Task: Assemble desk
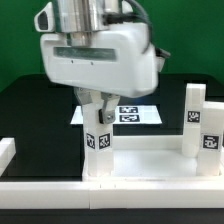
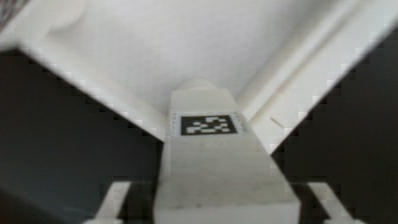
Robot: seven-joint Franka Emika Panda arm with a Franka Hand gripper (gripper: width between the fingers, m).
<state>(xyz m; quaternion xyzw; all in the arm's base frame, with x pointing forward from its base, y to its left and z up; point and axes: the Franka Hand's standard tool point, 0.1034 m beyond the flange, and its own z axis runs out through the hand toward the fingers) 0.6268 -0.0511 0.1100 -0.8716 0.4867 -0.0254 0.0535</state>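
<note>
Black table surface (image 1: 30, 105) underlies the work; gripper (image 1: 98, 118) is clamped on a tagged leg (image 1: 98, 150) (upright), tabletop (image 1: 150, 160) directly beneath, marker board (image 1: 135, 115) behind.

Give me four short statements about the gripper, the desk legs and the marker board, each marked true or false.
1. The gripper is closed on a leg. True.
2. That leg lies flat on the black mat. False: it stands upright.
3. A second leg stands upright toward the exterior view's right. True.
4. The marker board is held in the air. False: it lies flat on the table behind the gripper.
</note>
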